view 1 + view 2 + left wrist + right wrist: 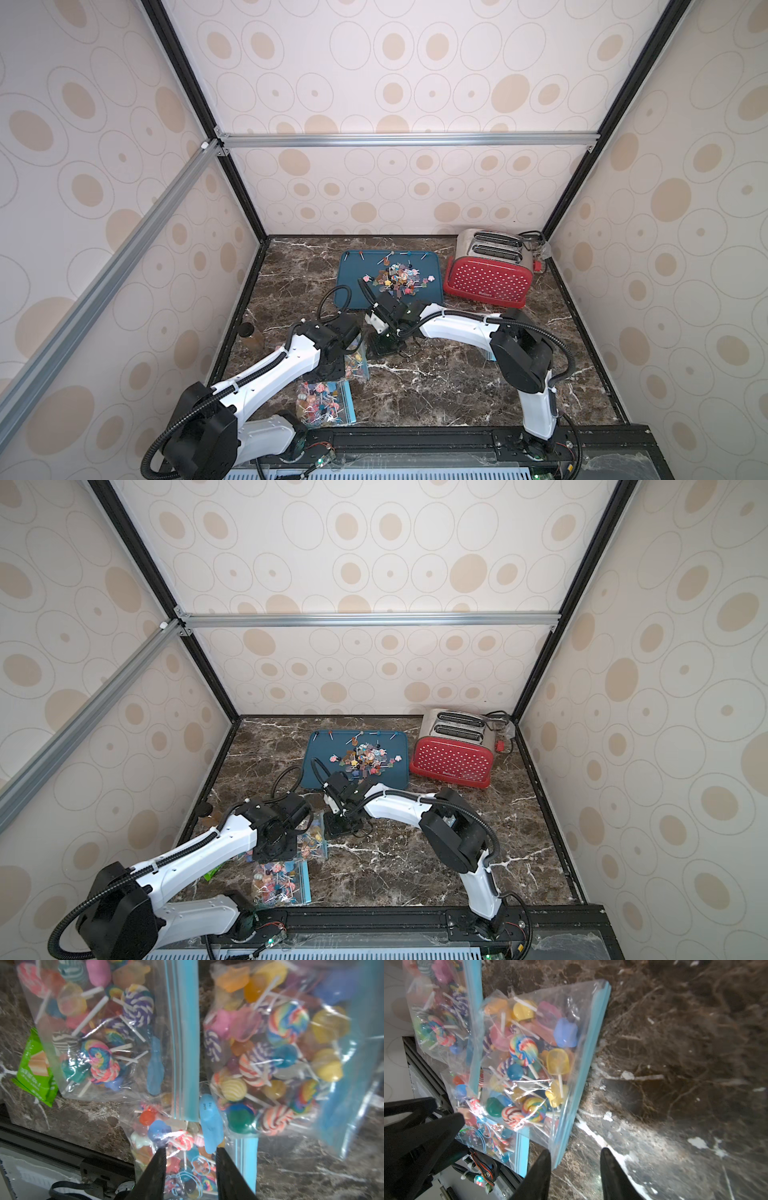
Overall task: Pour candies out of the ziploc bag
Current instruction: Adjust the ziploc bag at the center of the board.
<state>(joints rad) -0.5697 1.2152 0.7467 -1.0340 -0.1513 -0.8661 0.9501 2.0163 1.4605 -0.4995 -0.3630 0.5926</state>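
Three clear ziploc bags with blue zip strips, full of candies, lie at the table's front left. My left gripper (191, 1149) stands over the nearest ziploc bag (176, 1147), jaws apart, its candies (185, 1140) showing in the gap; I cannot tell whether the fingers touch it. A second bag (99, 1028) lies beyond and a third (533, 1059) leans beside it. My right gripper (576, 1151) is open just above the marble, and that third bag's corner sits by one fingertip (547, 1155). Loose candies (395, 280) are heaped on the blue tray (353, 266).
A red dotted toaster (486, 278) stands at the back right beside the tray. A green packet (35, 1070) lies by the bags near the front rail. A brown item with a black cap (249, 334) sits against the left wall.
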